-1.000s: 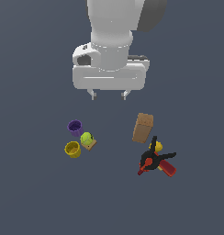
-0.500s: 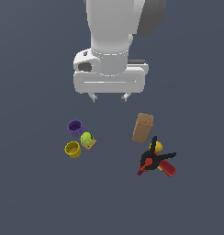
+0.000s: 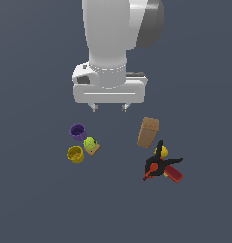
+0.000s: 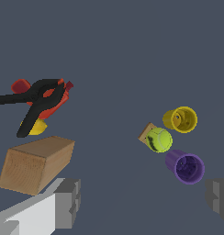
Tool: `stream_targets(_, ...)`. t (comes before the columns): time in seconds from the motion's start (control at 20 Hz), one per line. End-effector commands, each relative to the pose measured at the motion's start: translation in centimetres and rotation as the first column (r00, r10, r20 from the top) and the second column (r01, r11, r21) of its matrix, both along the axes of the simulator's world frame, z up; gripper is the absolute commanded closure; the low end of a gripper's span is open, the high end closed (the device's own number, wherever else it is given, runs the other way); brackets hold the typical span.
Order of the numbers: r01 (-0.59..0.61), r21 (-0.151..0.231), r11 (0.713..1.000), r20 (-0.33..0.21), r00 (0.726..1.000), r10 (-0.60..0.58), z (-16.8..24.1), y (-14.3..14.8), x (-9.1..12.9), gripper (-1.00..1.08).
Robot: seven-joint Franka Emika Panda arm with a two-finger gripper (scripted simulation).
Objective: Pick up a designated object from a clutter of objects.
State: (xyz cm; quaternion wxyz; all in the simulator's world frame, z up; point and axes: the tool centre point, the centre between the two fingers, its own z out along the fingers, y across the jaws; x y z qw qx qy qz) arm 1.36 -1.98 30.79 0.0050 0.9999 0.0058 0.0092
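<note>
Yellow-green ball (image 3: 89, 142) (image 4: 159, 140) sits on the grey floor (image 3: 37, 199), landmark for the rest. It leans on / overlaps a small tan square (image 3: 93, 149) (image 4: 146, 133), touching it; square pokes out on the ball's side away from the arm. Purple cup (image 3: 78, 132) (image 4: 186, 167) is just beside the ball, arm-side and toward the exterior view's left; narrow gap or touching, can't tell. Yellow cup (image 3: 75, 154) (image 4: 180, 119) is just beside the ball too, away from the arm and toward the exterior view's left, w/ a thin gap in the exterior view. So the ball is boxed on three sides: cups + square. Its free edge faces the exterior view's right, where bare floor runs well out to the brown box (image 3: 148, 132) (image 4: 36, 164).

Brown box lies well apart from the ball, long side tilted. Beyond it, further from the ball, a black-and-red clamp (image 3: 158, 165) (image 4: 36, 103) lies over a yellow bit (image 3: 164, 152) (image 4: 34, 127), w/ a red bit (image 3: 173, 174) at its far end; these touch or overlap.

Gripper (image 3: 108, 108) hangs above the floor, near the ball group but not over it in the exterior view; offset toward the box side. Fingers (image 4: 68, 202) spread wide, nothing between them, no contact w/ anything. In the wrist view the ball and both cups lie between the two fingertips' lines, closer to one finger; box sits just by the other.
</note>
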Motion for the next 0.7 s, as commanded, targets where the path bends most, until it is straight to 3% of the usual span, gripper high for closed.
stream_targets(0.0,0.014,0.003,1.0,-0.002,1.0,-0.014,-1.5,-0.8,0.3,-0.92)
stream_targets(0.65,0.134,0.015,0.991,-0.014,0.991,-0.134,-14.2,-7.9,0.4,-0.92)
